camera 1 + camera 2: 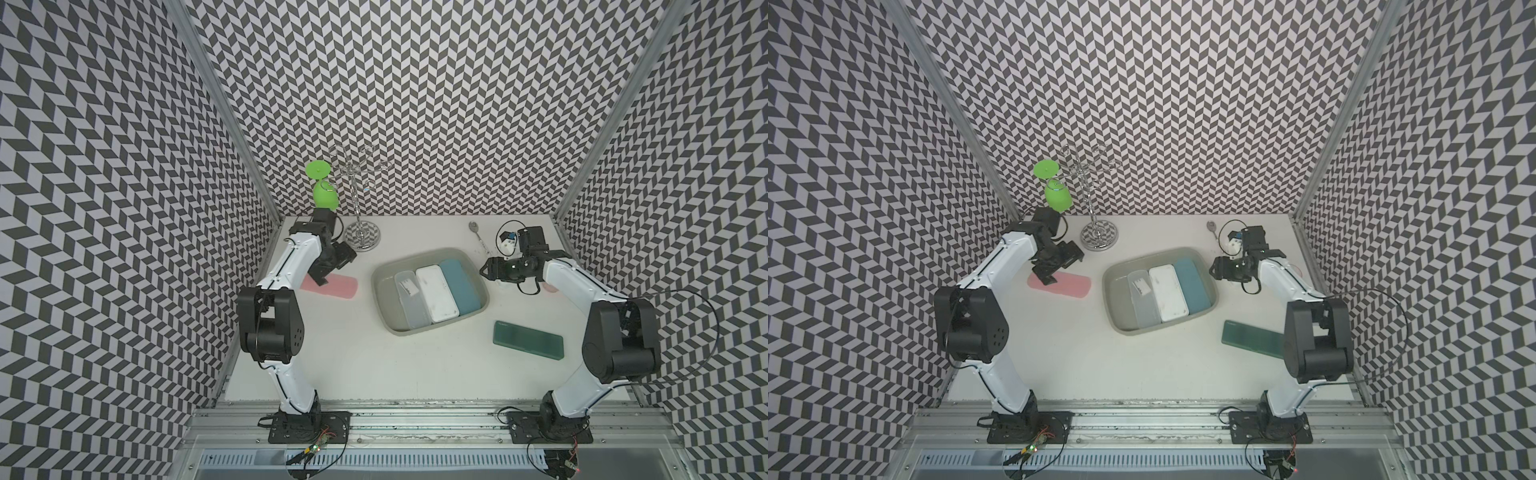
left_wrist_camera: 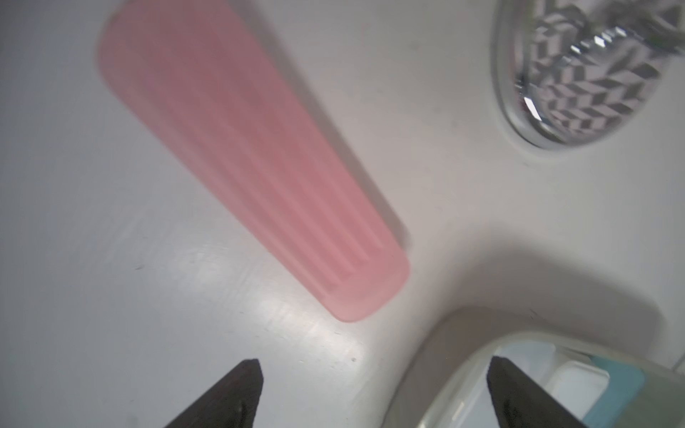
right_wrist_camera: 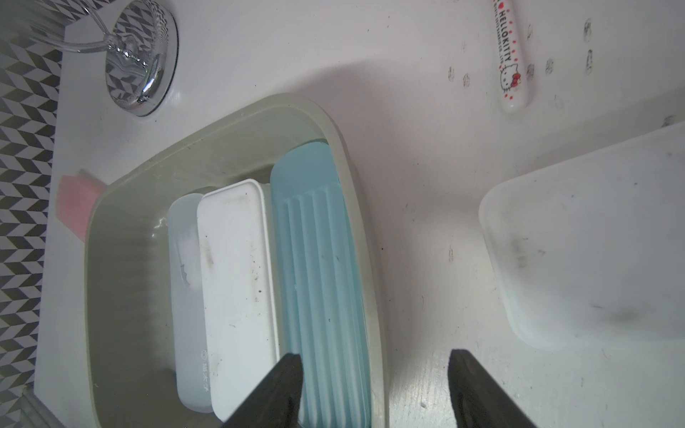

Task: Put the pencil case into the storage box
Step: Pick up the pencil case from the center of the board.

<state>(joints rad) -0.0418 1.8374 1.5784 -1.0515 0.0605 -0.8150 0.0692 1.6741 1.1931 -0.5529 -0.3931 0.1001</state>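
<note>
Near edge: aluminium rail (image 1: 415, 411) carrying both arm bases, with the white table (image 1: 415, 374) beyond it.

Mid-table: storage box (image 1: 383, 291), set slightly skewed. Inside it three cases lie flat, side by side: frosted clear case (image 1: 411, 305), white case (image 1: 436, 293) and blue ribbed case (image 1: 459, 284). The blue one is against the wall on the right arm's side.

Outside the box, on the left arm's side: pink pencil case (image 1: 338, 286), flat on the table, near the box but apart from it. Toward the right arm and closer to the rail: dark green case (image 1: 528, 338), also flat on the table.

Noted for the left gripper (image 2: 372, 385): jaws spread wide, nothing between them. In both top views it hangs over the pink case. Its wrist view is blurred and shows the case ahead of the fingertips, with no contact visible.

Noted for the right gripper (image 3: 374, 370): jaws partly apart, empty, hanging by the box's rim on its own side. In its wrist view one finger (image 3: 281, 389) lies over the blue case and its mate over bare table.

Back of table: chrome stand (image 1: 363, 239) with a green goblet (image 1: 324, 195) hung upside down. A spoon (image 1: 478, 233) lies near the right gripper. The right wrist view also shows a pale frosted case (image 3: 593, 241) beside the box.
</note>
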